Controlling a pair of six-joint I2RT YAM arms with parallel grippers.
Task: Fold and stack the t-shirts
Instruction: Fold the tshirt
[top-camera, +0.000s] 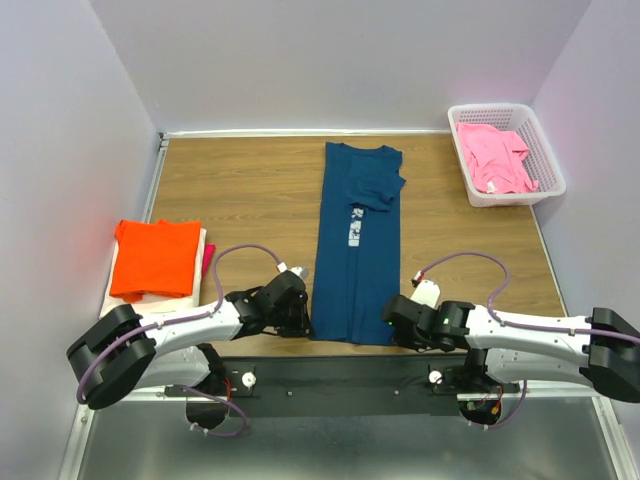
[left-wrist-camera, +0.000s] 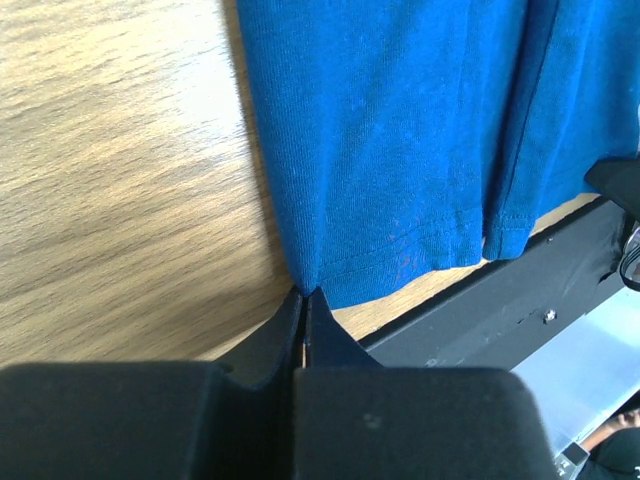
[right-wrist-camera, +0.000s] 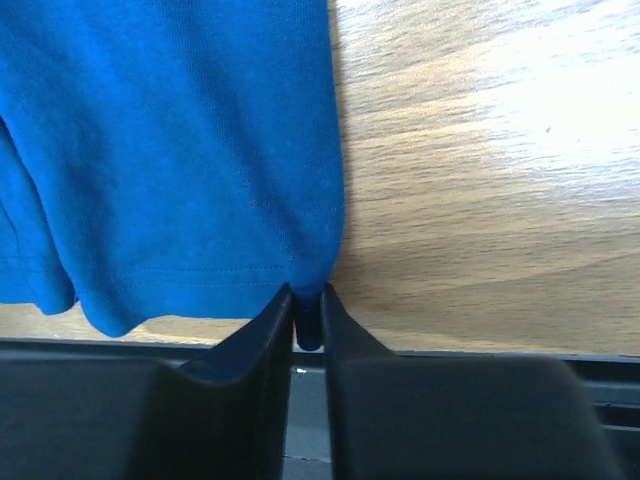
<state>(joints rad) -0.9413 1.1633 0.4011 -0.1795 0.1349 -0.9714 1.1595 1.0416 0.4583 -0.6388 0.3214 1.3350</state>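
Two claws (left-wrist-camera: 304, 296) (right-wrist-camera: 308, 293) pinch one navy t-shirt (top-camera: 355, 255).

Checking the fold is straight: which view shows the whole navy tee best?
Top external: the tee shows whole, a long folded strip. Left wrist shows only one hem corner at the left end effector; right wrist only the other, pinched in the right end effector.
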